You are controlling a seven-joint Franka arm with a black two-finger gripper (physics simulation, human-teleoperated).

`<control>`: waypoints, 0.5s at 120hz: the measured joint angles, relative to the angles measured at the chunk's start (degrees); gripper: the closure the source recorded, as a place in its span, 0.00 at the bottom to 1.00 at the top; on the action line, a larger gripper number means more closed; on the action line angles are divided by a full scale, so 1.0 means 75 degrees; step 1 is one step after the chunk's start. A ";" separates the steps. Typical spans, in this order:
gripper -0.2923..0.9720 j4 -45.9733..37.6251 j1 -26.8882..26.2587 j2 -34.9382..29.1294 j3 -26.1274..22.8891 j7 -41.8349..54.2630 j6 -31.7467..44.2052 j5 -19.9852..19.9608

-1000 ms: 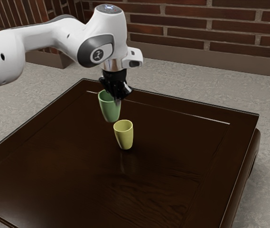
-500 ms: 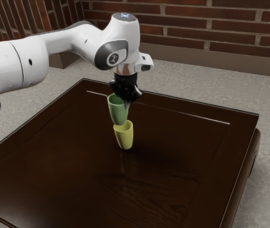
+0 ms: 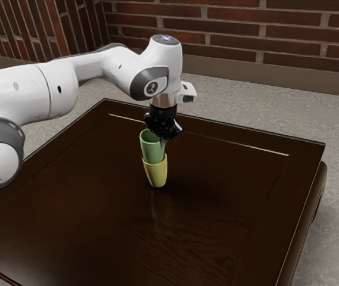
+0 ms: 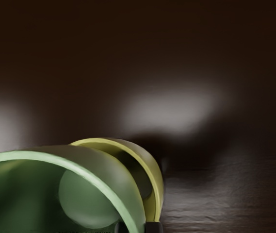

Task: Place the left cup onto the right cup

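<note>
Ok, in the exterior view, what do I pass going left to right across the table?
White arm → green cup stacked over the yellow cup → table's right rim.

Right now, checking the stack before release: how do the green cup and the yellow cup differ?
The green cup is gripped at its rim by the claw; the yellow cup stands ungripped on the table. The green cup's base is sunk in the yellow cup's mouth, so it sits higher. Both are handleless, mouth up.
</note>
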 joint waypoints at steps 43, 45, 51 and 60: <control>0.42 -0.0059 -0.0205 -0.0914 0.0008 -0.0094 -0.0142 0.0060; 0.41 -0.0144 -0.0206 -0.1064 0.0010 -0.0100 -0.0178 0.0055; 0.37 -0.0458 -0.0215 -0.1653 0.0050 -0.0108 -0.0346 -0.0011; 0.33 -0.1279 -0.0214 -0.2960 0.0524 -0.0069 -0.0696 -0.0465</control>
